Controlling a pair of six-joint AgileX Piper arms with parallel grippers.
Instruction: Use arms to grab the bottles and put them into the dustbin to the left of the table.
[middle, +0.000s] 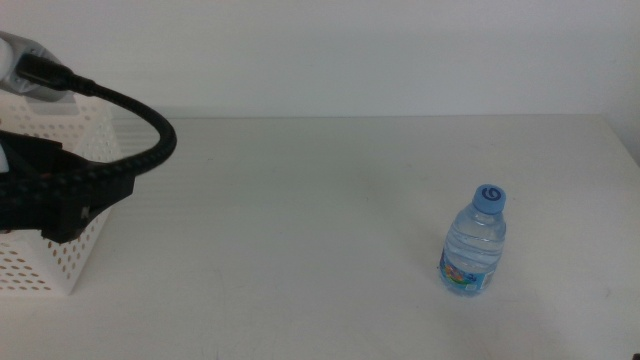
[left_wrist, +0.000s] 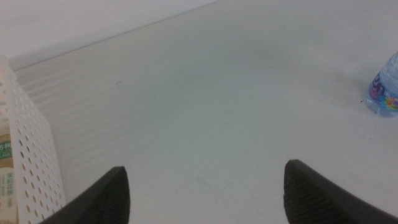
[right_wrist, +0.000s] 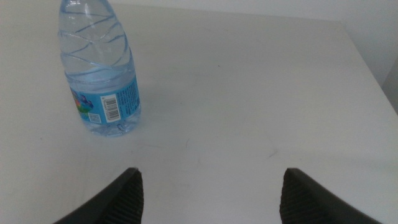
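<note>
A squat clear water bottle (middle: 474, 243) with a blue cap stands upright on the white table (middle: 300, 220) at the right. It also shows in the right wrist view (right_wrist: 99, 68) and at the edge of the left wrist view (left_wrist: 385, 90). The white perforated dustbin (middle: 65, 255) stands at the table's left edge, and its wall shows in the left wrist view (left_wrist: 34, 168). A beige-labelled container (left_wrist: 5, 171) lies inside it. My left arm (middle: 60, 185) hangs over the dustbin; the left gripper (left_wrist: 205, 186) is open and empty. My right gripper (right_wrist: 208, 190) is open and empty, near the bottle. The red can is out of view.
A white wall (middle: 350, 50) rises behind the table's far edge. The table's right edge shows at the far right (middle: 625, 140).
</note>
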